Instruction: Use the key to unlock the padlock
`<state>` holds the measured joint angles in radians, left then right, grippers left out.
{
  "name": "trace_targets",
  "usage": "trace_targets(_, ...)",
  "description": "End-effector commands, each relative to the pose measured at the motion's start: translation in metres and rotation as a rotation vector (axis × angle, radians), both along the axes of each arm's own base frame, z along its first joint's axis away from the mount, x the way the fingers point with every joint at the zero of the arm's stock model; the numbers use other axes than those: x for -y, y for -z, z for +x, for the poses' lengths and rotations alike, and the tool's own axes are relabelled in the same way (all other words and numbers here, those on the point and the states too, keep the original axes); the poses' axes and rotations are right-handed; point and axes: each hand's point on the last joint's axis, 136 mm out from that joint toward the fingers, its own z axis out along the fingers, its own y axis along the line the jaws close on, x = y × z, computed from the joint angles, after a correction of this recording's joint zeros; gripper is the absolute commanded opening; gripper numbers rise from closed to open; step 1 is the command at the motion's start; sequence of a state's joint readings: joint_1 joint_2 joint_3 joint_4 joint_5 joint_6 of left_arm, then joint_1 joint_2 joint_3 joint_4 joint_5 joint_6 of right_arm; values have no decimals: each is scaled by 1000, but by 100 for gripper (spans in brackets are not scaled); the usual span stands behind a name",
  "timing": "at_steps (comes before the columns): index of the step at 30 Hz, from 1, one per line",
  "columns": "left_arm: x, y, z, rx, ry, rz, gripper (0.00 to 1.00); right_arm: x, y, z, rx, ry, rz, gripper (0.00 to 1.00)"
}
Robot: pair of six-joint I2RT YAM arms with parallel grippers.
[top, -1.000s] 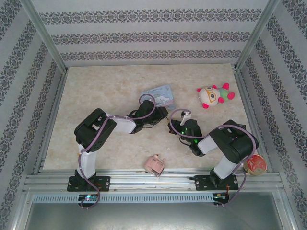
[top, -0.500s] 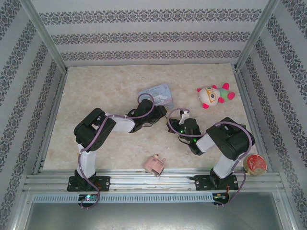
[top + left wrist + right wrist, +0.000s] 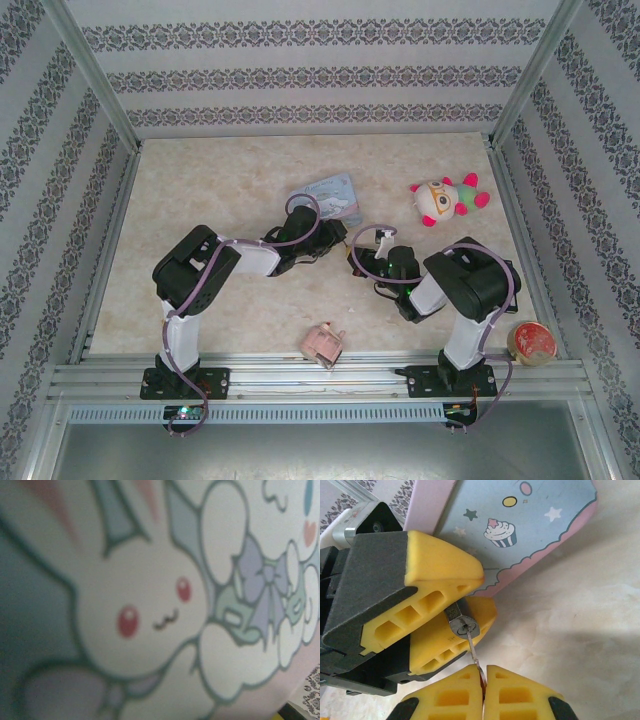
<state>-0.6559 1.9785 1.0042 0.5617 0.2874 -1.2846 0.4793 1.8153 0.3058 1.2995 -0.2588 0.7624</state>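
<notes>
Landmark: the blue tin (image 3: 540,525), lying flat on the table (image 3: 200,200).
Just changed: your right arm's elbow has swung in toward the tin over the last second, but its gripper has barely moved. Your left arm has barely shifted.
Meaning: I judge you have closed the gap for insertion. The key's tip now meets the keyhole, but you can't tell how deep it sits.
Left gripper (image 3: 485,596): fingers partly apart, clamped on the padlock just off the tin's pink edge.
Padlock (image 3: 462,625): between those yellow fingers, with its keyhole face turned away from the tin toward your right gripper.
Right gripper (image 3: 483,680): pads pressed tight together, pinching the key's head.
Key (image 3: 472,647): a thin blade running from your right pads to the keyhole, on the padlock's far side from the tin.
Writing: none readable. The tin carries a cupcake, stars and a cartoon rabbit, with a line of lettering too small to read.
</notes>
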Motion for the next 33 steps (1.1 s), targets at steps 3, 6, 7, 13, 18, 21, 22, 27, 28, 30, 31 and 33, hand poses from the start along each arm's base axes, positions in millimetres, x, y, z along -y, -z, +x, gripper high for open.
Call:
trace_targets(3,21,-6,-38,-114,132,-90,19,-4,-11,0,16,-27,63,0)
trace_targets(6,21,-6,-38,-113,135,-88,19,-1,-13,0,10,-25,75,0)
trace_targets(7,20,-6,-38,-114,134,-87,20,0,-14,0,9,-22,78,0)
trace_targets(13,20,-4,-41,-124,139,-82,20,5,-17,0,-2,-5,94,0)
trace_targets(18,20,-5,-40,-121,138,-79,20,9,-11,-1,-34,29,101,0)
trace_targets(21,21,-5,-39,-119,135,-81,20,11,-8,-2,-43,39,102,0)
trace_targets(22,20,-5,-39,-120,135,-80,20,12,-8,-1,-46,44,103,0)
trace_targets(27,20,-3,-39,-122,132,-77,20,13,-10,0,-42,55,105,0)
trace_targets(28,20,-3,-39,-122,132,-77,20,12,-11,0,-39,53,107,0)
trace_targets(30,19,-3,-39,-122,129,-78,20,12,-12,1,-38,52,109,0)
trace_targets(31,18,-2,-39,-123,127,-77,20,12,-13,1,-37,50,111,0)
trace_targets(33,18,-2,-39,-123,122,-78,20,11,-13,0,-37,45,112,0)
